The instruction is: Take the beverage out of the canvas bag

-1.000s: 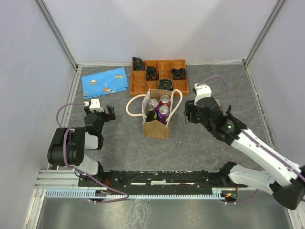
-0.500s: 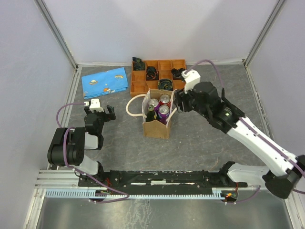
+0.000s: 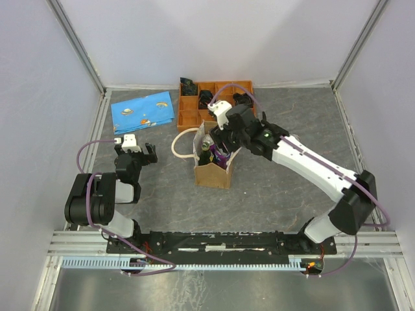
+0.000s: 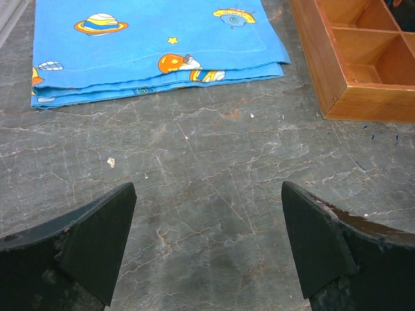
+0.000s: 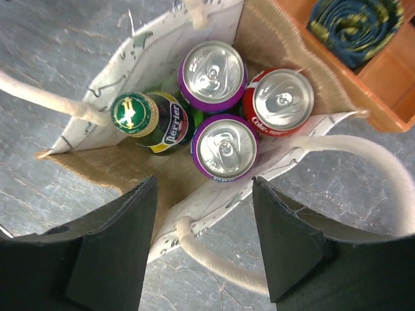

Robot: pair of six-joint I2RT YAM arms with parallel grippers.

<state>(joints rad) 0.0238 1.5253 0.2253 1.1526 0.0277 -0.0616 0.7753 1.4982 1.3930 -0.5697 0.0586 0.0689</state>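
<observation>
Standing upright at mid-table in the top view: bag (image 3: 213,171), tan, with a cream rope handle looping out on its left side.
- Right gripper (image 3: 218,137): hangs directly over the bag's mouth and hides part of what is inside. Its arm reaches in from the near right.
- Left gripper (image 3: 135,150): low over the table (image 3: 279,188), well left of the bag, with its arm folded back at the near left.
- Tray (image 3: 186,103): orange-brown with compartments, just beyond the bag; dark items lie in some cells.
- Cloth (image 3: 142,110): blue, folded flat, left of the tray.

Left wrist view:
- Left gripper (image 4: 207,214): jaws spread wide, nothing between them, over the bare grey table (image 4: 214,162).
- Cloth (image 4: 155,39): planet print, far left.
- Tray (image 4: 324,71): one corner at far right.

Right wrist view:
- Right gripper (image 5: 204,194): jaws spread, holding nothing, straddling the bag's near rim.
- Bag (image 5: 104,165): open, with a white lining.
- Inside, packed touching:
  - green bottle (image 5: 133,115), capped, at left
  - far purple can (image 5: 212,74)
  - near purple can (image 5: 227,147), closest to the jaws
  - red can (image 5: 283,98), at right
- Tray (image 5: 395,84): far right, holding a rolled dark fabric (image 5: 353,23).
</observation>
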